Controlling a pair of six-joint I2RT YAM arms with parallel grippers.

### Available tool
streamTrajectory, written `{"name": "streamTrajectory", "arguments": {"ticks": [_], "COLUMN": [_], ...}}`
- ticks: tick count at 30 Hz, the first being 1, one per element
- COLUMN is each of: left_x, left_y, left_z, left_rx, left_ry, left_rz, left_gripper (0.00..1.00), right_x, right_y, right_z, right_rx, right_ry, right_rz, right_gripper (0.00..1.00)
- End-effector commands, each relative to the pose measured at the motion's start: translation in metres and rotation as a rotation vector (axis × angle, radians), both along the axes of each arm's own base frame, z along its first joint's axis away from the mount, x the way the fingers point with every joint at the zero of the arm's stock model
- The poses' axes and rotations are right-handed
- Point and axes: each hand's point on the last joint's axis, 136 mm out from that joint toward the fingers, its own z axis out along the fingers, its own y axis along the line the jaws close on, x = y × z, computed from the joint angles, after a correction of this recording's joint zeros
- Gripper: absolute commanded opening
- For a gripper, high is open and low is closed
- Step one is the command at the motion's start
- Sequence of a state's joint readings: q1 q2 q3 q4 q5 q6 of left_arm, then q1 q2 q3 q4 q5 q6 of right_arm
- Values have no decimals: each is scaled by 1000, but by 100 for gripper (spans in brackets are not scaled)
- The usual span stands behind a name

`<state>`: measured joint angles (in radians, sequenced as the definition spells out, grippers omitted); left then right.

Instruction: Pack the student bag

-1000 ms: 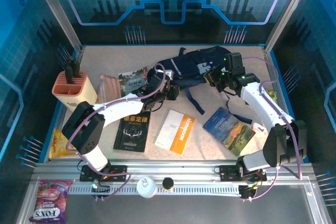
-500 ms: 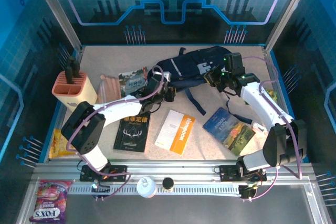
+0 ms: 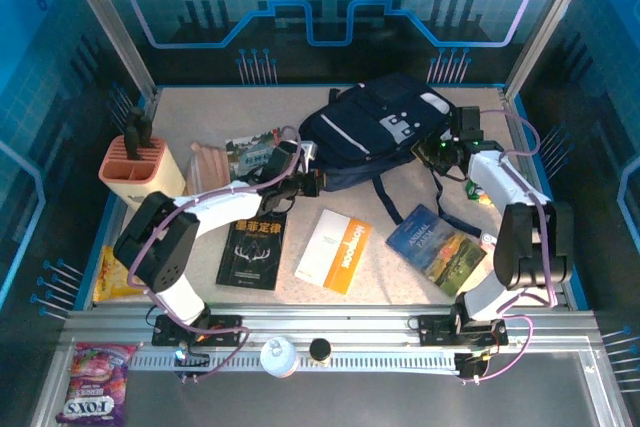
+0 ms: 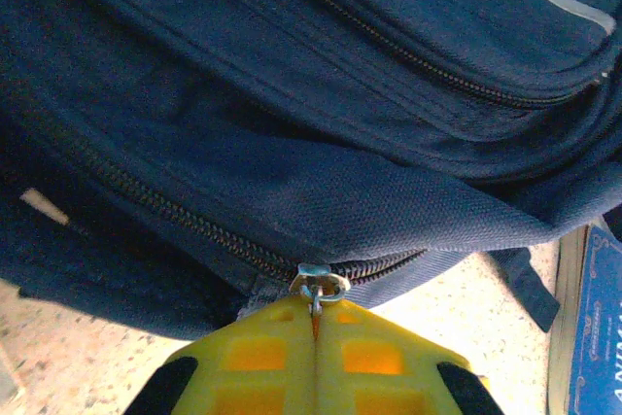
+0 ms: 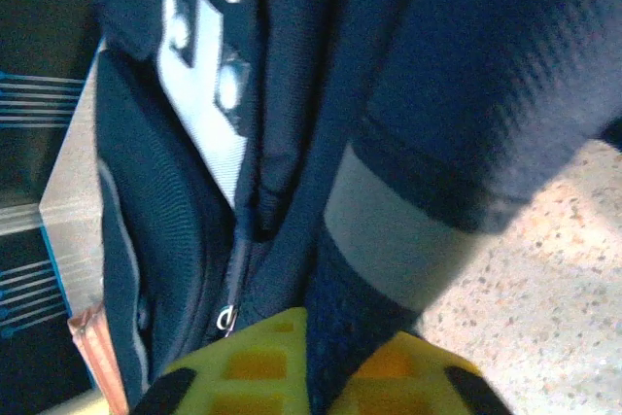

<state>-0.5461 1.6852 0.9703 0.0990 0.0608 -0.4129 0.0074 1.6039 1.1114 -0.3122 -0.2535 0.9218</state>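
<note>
Toward the far middle of the table (image 3: 200,115), lying flat with the grey-white patch up — student bag (image 3: 370,132), reached by both arms. At its near left edge, left gripper (image 4: 316,337) clamped tight on the metal zipper pull (image 4: 317,287), nothing else between the yellow pads. At its right side, right gripper (image 5: 326,362) narrow — pinching a navy, pale-banded fold of the bag. Nearer, apart from the bag: black book (image 3: 252,249), orange-and-white notebook (image 3: 334,250), blue book (image 3: 435,247).
</note>
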Motion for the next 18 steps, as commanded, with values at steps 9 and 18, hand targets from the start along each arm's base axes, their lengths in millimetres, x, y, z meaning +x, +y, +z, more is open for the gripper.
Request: {"name": "streamTrajectory", "arguments": {"ticks": [9,18], "left_x": [-12,-14], "left_y": [-40,-61], "left_z": [-3,7], "left_rx": [46,20], "left_ry": [106,128], "left_rz": [-194,-239], "left_gripper": [0,0], "right_x": [-49,-85], "right_y": [-12,65], "right_z": [7,-17], "right_rx": [-16,177], "right_ry": [-46,38], "right_rz": [-52,-101], "right_gripper": [78,79]}}
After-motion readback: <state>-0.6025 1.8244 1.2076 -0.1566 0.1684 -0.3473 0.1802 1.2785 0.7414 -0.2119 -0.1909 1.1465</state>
